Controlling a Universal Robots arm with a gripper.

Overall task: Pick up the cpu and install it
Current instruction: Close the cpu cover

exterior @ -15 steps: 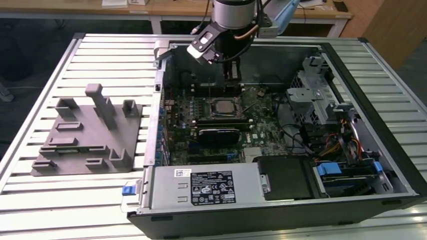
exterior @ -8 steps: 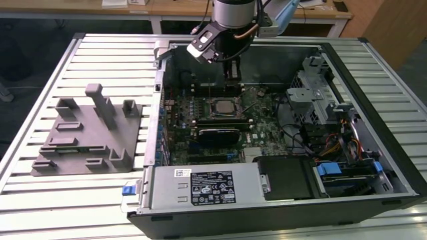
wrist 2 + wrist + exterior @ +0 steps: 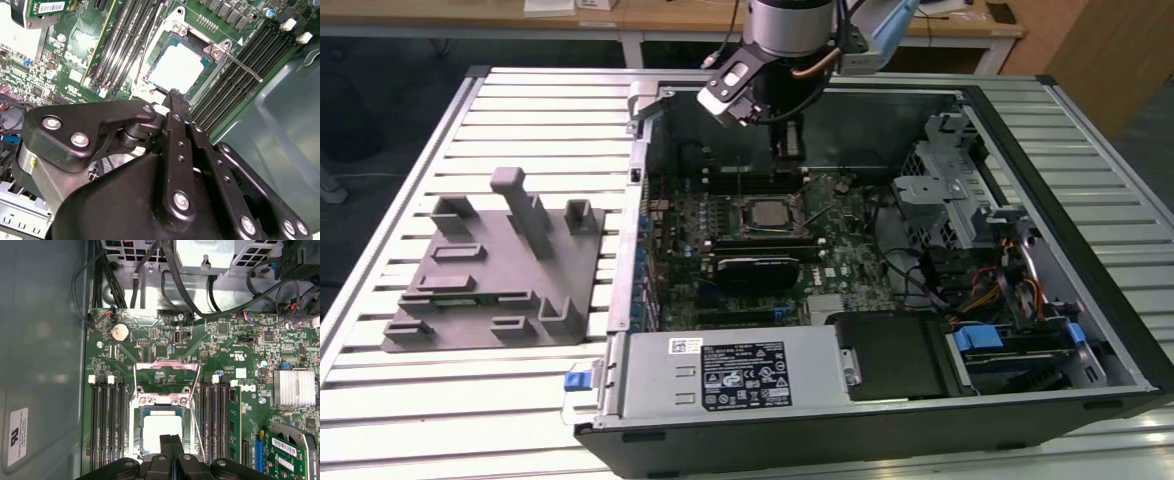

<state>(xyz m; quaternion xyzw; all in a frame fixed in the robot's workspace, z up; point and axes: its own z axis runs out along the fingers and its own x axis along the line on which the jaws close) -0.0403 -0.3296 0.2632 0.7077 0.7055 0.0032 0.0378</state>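
Gripper [image 3: 170, 440] fingers are seen pressed together with nothing held between them, poised over the socket [image 3: 160, 401]; the cpu [image 3: 162, 432] is seated flat inside that socket, its silvery top exposed; the hinged load plate [image 3: 167, 371] is stood open at one end of the socket; memory slots [image 3: 107, 425] are ranged along both its sides; the grey fixture [image 3: 494, 270] is set well apart from the socket, outside the case [image 3: 881, 440].
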